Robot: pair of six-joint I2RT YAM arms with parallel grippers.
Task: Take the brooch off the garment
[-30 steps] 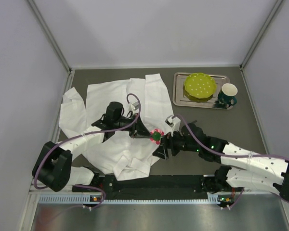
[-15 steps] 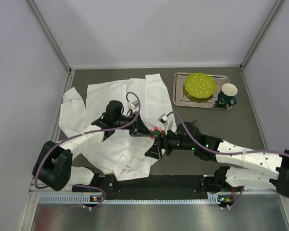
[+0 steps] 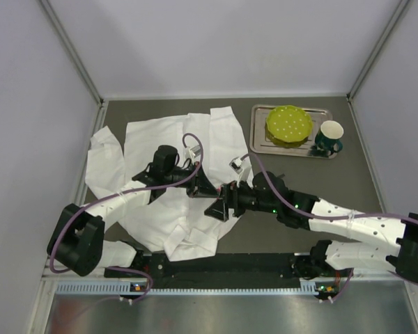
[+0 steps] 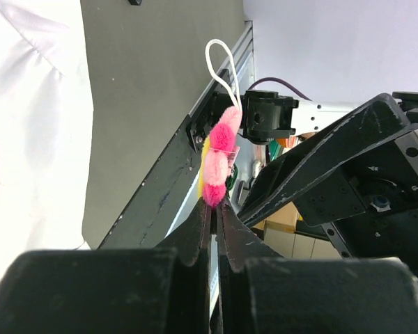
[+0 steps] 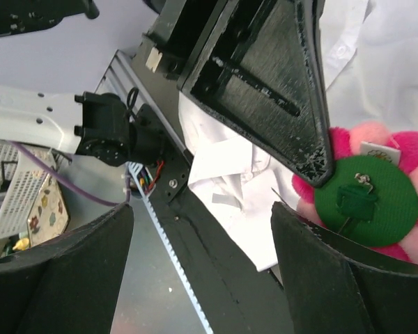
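My left gripper (image 4: 214, 203) is pinched shut on the pink brooch's (image 4: 219, 161) edge, holding it up, seemingly free of the shirt (image 3: 150, 139). My right gripper (image 5: 202, 223), jaws wide, has moved in close beside it, probably for a handover.

Two-arm unit. Left arm (image 3: 118, 198) and right arm (image 3: 355, 226): white link shells between black joint housings, each with a bulky black shoulder block (image 3: 76, 243). A purple cable (image 3: 193, 149) runs along each arm. Small green indicator lights (image 3: 295, 204) sit on the right arm's black joints. Left gripper (image 4: 214, 207): slim, tapered black fingers. Right gripper (image 5: 202, 264): broad matte-black fingers with scuffed edges.
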